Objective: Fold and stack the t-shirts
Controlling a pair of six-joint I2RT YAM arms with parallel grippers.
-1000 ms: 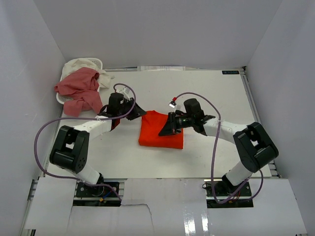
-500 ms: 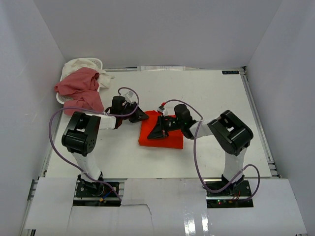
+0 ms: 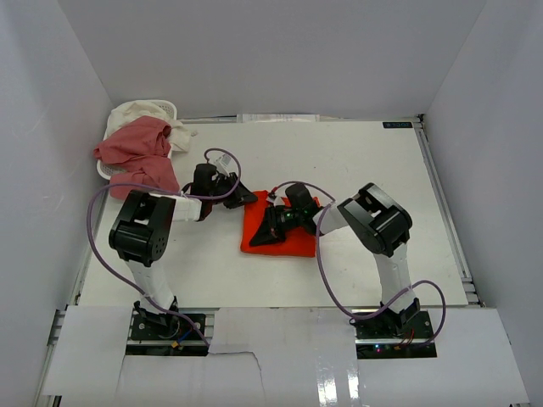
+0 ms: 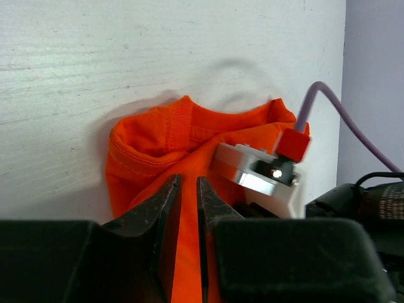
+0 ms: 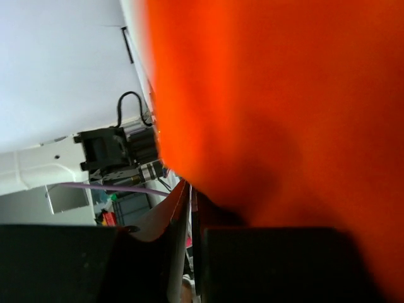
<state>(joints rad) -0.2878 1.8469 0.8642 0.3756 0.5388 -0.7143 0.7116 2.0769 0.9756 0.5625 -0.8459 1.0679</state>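
One shirt in work: orange-red shirt (image 3: pixel 293 242) lies folded mid-table (image 3: pixel 373 170), between my two grippers. Over past second my right gripper (image 3: pixel 261 236) slid leftward across it, elbow tucking in close; left gripper (image 3: pixel 246 197) stayed at shirt's far-left corner. Reads as fold being smoothed down, not finished. Left jaws narrow, over orange cloth. Right jaws pressed together, cloth under them; gripped or not, cannot tell. Pink shirt (image 3: pixel 136 157) and cream-white shirt (image 3: pixel 140 110) wait at basket (image 3: pixel 172 108), far-left corner.
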